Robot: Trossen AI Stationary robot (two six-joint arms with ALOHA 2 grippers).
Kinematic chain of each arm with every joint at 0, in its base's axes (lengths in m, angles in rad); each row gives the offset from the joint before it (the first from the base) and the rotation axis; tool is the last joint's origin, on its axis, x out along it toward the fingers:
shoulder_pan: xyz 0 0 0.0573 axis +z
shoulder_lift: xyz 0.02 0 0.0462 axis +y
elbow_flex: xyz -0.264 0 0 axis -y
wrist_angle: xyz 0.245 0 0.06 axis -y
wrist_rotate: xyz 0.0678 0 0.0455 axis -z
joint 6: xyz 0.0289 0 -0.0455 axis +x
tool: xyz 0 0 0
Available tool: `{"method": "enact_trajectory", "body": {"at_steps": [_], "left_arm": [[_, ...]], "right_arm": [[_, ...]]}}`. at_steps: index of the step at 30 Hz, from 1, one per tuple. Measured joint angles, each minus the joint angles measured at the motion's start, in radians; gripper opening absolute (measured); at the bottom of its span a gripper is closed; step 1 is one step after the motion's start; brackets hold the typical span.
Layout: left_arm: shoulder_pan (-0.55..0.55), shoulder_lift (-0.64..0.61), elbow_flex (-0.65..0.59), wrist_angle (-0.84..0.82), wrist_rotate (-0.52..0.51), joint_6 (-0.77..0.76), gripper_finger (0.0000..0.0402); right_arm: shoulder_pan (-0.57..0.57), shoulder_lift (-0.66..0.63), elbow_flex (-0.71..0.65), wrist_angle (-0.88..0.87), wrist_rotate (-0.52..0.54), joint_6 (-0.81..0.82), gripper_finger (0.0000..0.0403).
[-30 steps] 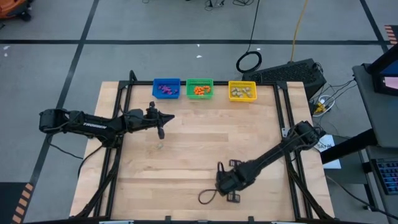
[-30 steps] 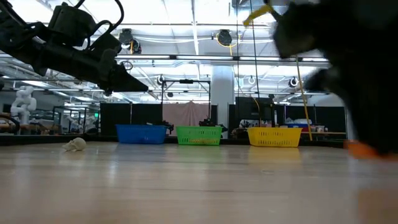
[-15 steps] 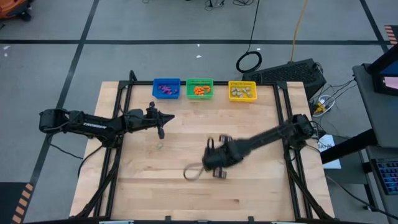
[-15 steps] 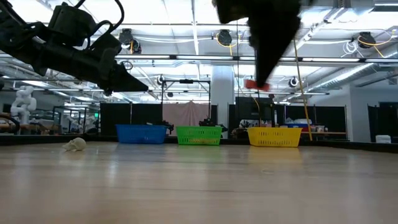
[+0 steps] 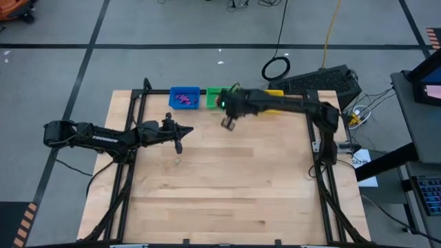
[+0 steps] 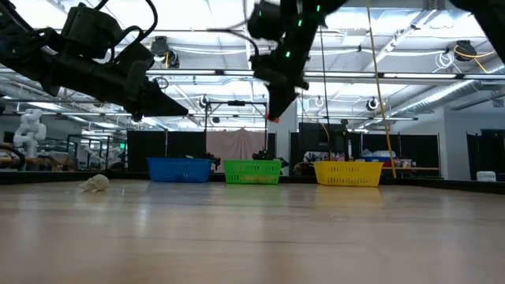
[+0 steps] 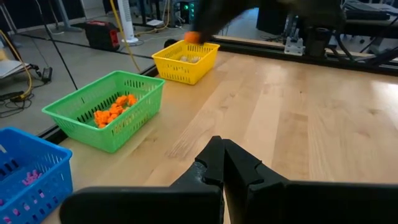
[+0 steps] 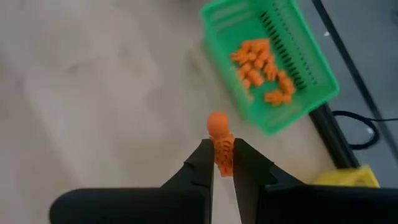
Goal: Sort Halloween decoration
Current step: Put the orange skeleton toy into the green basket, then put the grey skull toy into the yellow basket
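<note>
Landmark: the green bin, middle one of three along the far edge of the wooden surface; everything below is placed against it.
Right pincer: clenched on an orange trinket, the little figure's round head poking out past the fingertips. In the high view this pincer hangs just in front of the green bin, on the near side, raised off the surface as the low view shows.
Orange trinket: in the air, beside the green bin but not over its opening as far as the right wrist view shows.
Green bin contents: a heap of orange trinkets, piled toward one end.
Blue bin: just left of the green bin, with purple trinkets inside.
Yellow bin: on the other side of the green bin, partly covered by the right arm in the high view; pale pieces lie in it.
Left pincer: clenched on nothing, fingers pressed together; it hovers well to the left of the green bin and nearer the front.
Loose pale trinket: lying on the surface, well apart from the green bin, just in front of the left pincer; the low view shows it alone on the wood.
</note>
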Motion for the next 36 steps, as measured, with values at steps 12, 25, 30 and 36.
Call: {"method": "enact_trajectory", "body": {"at_steps": [12, 25, 30, 36], "left_arm": [[0.000, 0.000, 0.000, -0.027, 0.008, 0.000, 0.0000], [0.000, 0.001, 0.000, -0.096, 0.020, 0.000, 0.0000], [0.000, 0.001, 0.000, -0.145, 0.021, 0.000, 0.0000], [0.000, 0.000, 0.000, -0.178, 0.021, 0.000, 0.0000]], "right_arm": [[-0.265, 0.171, 0.064, 0.162, -0.156, -0.107, 0.0018], [-0.308, 0.353, 0.246, 0.140, -0.235, -0.145, 0.0029], [-0.307, 0.346, 0.246, 0.140, -0.233, -0.153, 0.0073], [-0.301, 0.345, 0.277, 0.097, -0.229, -0.141, 0.0139]]}}
